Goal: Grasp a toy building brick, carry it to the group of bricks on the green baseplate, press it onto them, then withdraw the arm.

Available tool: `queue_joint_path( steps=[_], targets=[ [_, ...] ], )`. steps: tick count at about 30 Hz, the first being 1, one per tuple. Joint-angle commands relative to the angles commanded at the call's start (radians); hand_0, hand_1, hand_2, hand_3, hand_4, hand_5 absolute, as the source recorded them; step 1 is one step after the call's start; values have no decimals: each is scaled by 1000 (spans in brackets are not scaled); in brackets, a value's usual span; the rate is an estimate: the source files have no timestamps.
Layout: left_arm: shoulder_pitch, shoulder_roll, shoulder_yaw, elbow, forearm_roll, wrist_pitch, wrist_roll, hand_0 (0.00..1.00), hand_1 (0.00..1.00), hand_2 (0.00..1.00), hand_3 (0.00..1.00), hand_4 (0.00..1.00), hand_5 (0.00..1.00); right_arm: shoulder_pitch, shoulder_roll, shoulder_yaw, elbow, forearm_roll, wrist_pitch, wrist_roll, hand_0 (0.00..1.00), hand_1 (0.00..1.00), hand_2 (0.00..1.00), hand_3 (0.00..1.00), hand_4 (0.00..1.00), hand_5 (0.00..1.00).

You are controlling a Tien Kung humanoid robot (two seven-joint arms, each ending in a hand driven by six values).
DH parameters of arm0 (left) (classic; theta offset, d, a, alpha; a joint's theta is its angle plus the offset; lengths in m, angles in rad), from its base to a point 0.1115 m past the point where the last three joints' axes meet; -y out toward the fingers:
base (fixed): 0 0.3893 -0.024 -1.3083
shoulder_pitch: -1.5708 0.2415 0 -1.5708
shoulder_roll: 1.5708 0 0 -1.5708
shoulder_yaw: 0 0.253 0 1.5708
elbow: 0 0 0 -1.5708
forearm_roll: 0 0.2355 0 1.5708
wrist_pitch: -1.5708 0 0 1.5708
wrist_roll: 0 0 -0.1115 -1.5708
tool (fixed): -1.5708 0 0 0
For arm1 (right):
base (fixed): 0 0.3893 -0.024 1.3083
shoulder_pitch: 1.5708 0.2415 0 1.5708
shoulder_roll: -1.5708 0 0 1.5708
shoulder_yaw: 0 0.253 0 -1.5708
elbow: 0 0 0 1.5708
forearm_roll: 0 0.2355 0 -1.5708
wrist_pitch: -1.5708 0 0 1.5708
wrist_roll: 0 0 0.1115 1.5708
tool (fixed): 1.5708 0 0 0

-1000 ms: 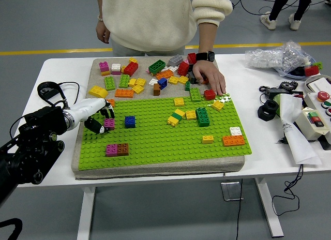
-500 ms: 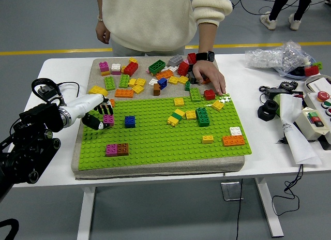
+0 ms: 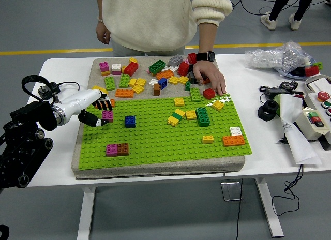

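My left hand comes in from the left over the left edge of the green baseplate. Its fingers are curled around a magenta brick, held just above the plate. A blue brick stands right of it. A magenta and brown pair sits nearer the front edge. A yellow and green cluster stands mid-plate. An orange brick sits at the right. My right arm is out of view.
Loose bricks lie on the grey mat behind the plate. A person stands at the far side with one hand resting among them. A control box, black parts and a plastic bag are at the right.
My left hand has drawn back up and to the left, and the magenta brick has moved with it. The person's hand has stayed still.
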Motion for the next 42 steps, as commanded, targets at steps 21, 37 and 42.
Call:
queue_joint_path(
  steps=[21, 37, 42],
  targets=[
    [221, 107, 0, -330, -40, -27, 19, 579, 566, 508, 519, 600, 2, -9, -9, 7, 0, 15, -3, 1, 761, 676, 718, 737, 998, 683],
    [256, 101, 23, -360, -53, -46, 24, 582, 570, 510, 520, 607, 2, -9, -9, 7, 0, 21, -4, 1, 761, 676, 718, 737, 998, 683],
    [255, 90, 23, -343, -54, -42, 22, 582, 570, 509, 520, 606, 2, -8, -8, 7, 0, 19, -3, 1, 761, 676, 718, 737, 998, 683]
  ],
)
